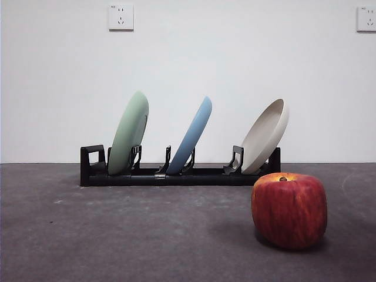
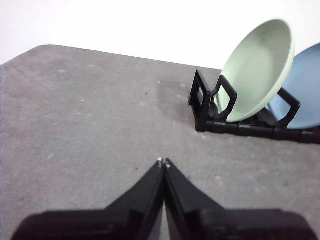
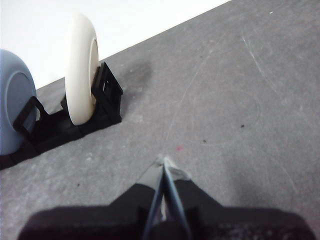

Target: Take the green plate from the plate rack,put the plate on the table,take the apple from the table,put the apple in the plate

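The left gripper hangs over bare bench, fingers pressed together, holding nothing, well apart from the rack. The right gripper likewise has its fingers together and empty. The green plate leans in the rack's left-end slot near the bench's far edge, beside the blue plate and cream plate. The apple stands on the bench, nearer the front, toward its right edge.
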`<action>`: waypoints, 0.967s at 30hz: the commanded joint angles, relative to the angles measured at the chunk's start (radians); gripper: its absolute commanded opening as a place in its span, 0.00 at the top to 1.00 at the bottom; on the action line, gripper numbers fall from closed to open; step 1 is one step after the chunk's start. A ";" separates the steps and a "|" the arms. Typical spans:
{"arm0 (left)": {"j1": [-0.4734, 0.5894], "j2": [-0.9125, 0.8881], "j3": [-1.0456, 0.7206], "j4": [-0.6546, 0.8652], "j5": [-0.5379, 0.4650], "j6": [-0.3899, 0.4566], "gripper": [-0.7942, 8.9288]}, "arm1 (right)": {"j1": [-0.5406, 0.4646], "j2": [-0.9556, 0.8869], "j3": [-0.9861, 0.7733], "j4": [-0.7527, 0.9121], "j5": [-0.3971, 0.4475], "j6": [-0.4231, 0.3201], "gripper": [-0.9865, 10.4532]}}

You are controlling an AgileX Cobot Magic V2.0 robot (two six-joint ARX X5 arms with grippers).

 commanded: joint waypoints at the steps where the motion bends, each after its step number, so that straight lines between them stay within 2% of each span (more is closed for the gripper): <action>1: 0.003 0.028 0.050 0.007 0.001 -0.029 0.92 | -0.002 0.068 0.063 0.013 -0.026 0.008 0.93; 11: 0.003 0.322 0.262 0.021 0.010 -0.024 0.92 | -0.002 0.417 0.338 0.013 -0.197 -0.076 0.93; 16: 0.003 0.548 0.426 0.006 0.138 -0.023 0.92 | -0.002 0.597 0.478 0.012 -0.346 -0.113 0.92; 19: 0.003 0.689 0.535 -0.020 0.266 -0.019 0.92 | -0.002 0.684 0.550 0.012 -0.433 -0.127 0.91; 23: 0.003 0.859 0.667 -0.042 0.420 -0.016 0.92 | -0.002 0.769 0.623 0.012 -0.508 -0.129 0.90; 25: 0.000 0.935 0.730 -0.056 0.448 -0.016 0.92 | -0.001 0.796 0.649 0.012 -0.525 -0.129 0.84; 27: -0.008 1.013 0.798 -0.083 0.455 -0.016 0.91 | -0.001 0.818 0.668 0.011 -0.524 -0.129 0.72; 29: -0.014 1.080 0.859 -0.099 0.472 -0.016 0.79 | -0.001 0.829 0.681 0.003 -0.524 -0.129 0.66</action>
